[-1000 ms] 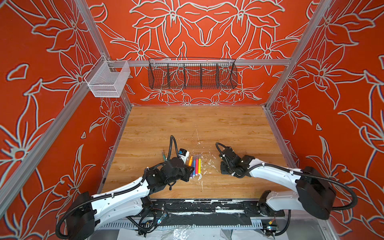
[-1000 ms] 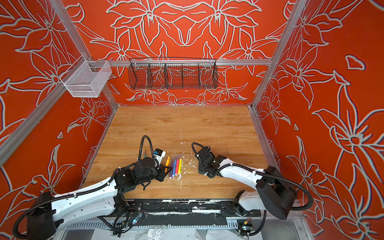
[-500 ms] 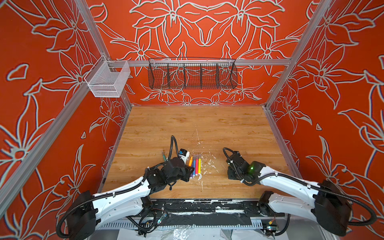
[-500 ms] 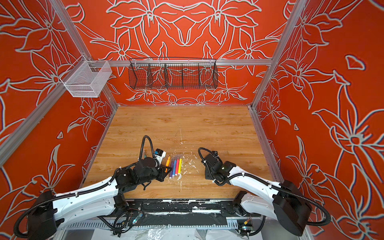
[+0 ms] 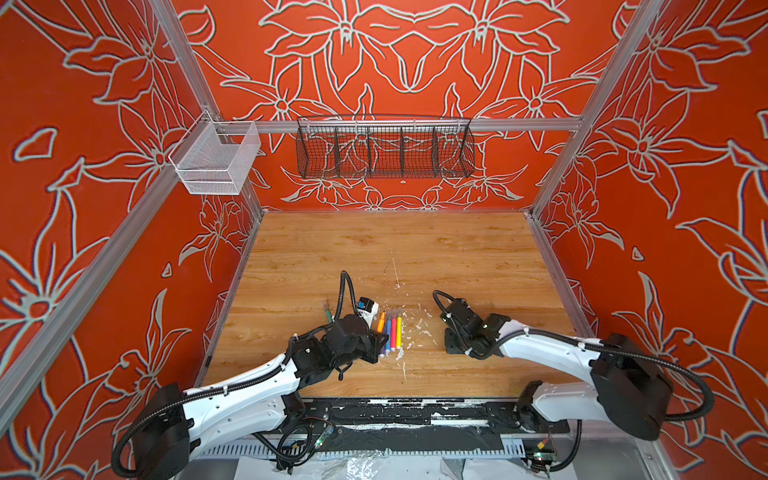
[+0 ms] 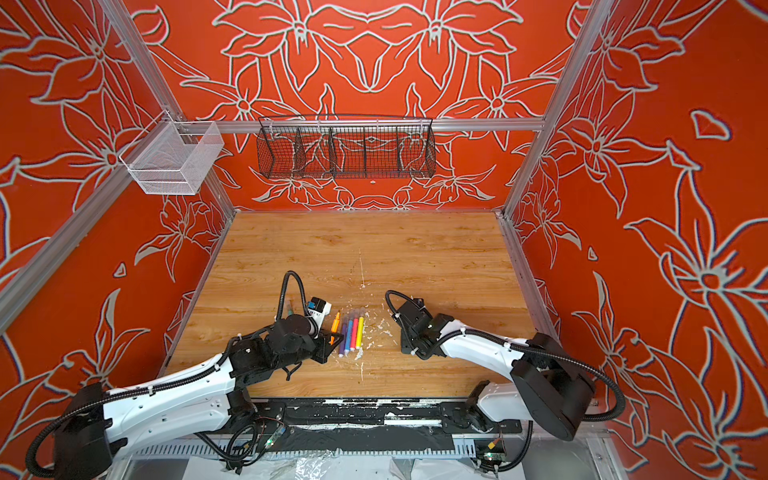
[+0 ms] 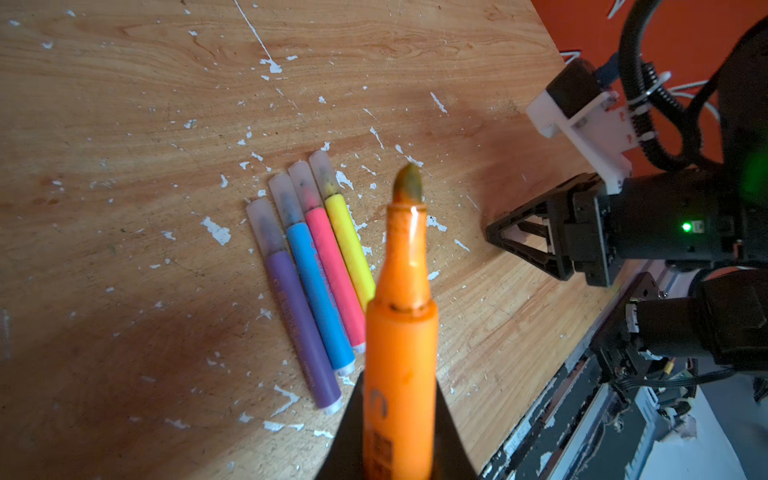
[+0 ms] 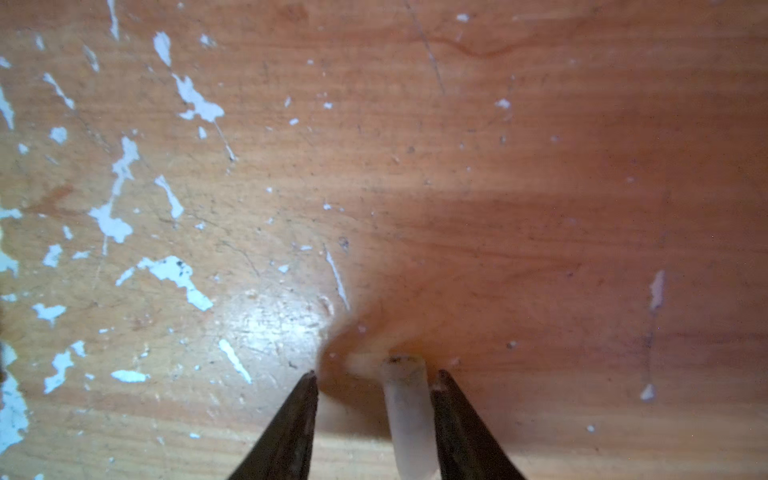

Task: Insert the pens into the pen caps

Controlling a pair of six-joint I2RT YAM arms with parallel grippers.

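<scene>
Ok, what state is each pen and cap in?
Orange pen: uncapped, clamped in left jaws.
Purple pen: capped, lying flat.
Blue pen: capped, lying flat.
Pink pen: capped, lying flat.
Yellow pen: capped, lying flat.
Green pen: lying flat, cap unclear.
Loose cap: between open right jaws.

- left arm (image 5: 249, 395) stretched low and forward; left gripper (image 7: 400, 376) clamped on orange pen (image 7: 401, 316), tip pointing away from the wrist
- right arm (image 5: 540, 345) low, reaching inward; right gripper (image 8: 377, 374) tips near the bench (image 5: 457, 257), jaws part-open, pen cap (image 8: 407, 399) against one finger only
</scene>
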